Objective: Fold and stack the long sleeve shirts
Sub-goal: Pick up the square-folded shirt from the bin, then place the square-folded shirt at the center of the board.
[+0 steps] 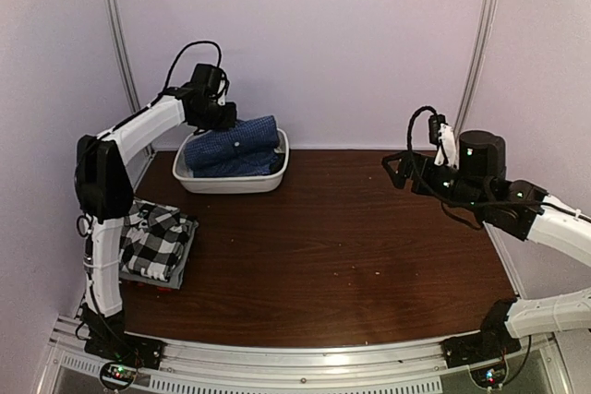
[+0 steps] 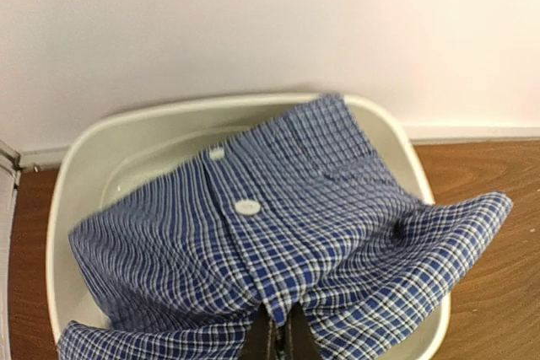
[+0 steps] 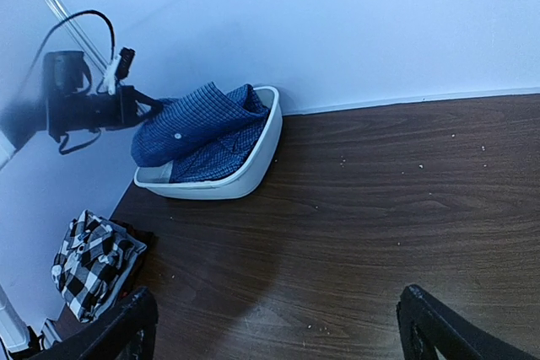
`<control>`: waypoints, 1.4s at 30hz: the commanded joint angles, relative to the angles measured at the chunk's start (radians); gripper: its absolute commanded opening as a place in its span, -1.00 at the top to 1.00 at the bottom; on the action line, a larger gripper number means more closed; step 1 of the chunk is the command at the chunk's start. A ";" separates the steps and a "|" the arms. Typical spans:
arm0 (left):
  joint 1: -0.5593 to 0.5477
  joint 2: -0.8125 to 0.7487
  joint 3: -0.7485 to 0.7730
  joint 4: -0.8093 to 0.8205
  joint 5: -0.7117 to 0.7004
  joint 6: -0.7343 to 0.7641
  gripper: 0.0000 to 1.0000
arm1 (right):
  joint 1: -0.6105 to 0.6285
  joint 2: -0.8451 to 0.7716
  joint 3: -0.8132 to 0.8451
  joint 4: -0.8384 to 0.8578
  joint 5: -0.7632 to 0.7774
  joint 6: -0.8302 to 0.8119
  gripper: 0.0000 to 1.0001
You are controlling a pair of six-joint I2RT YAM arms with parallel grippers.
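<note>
The blue-and-white check shirt (image 1: 235, 145) lies bunched in the white oval basin (image 1: 231, 182) at the back left. My left gripper (image 2: 280, 339) is shut on a fold of this shirt beside its button placket and holds it raised over the basin. The shirt also shows in the left wrist view (image 2: 321, 217) and the right wrist view (image 3: 202, 124). The folded black-and-white plaid shirt (image 1: 157, 239) tops a stack at the left edge, with grey cloth and a red edge under it. My right gripper (image 1: 395, 171) is open and empty above the right side of the table.
The brown wood table (image 1: 351, 256) spreads between the basin and my right arm. White walls close the back and sides. A metal rail (image 1: 305, 357) runs along the near edge. The left gripper's body (image 3: 84, 107) shows in the right wrist view.
</note>
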 commanded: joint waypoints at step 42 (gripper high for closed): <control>-0.221 -0.177 -0.440 0.260 0.616 -0.313 0.70 | 0.000 0.128 0.047 -0.101 0.029 -0.030 -1.00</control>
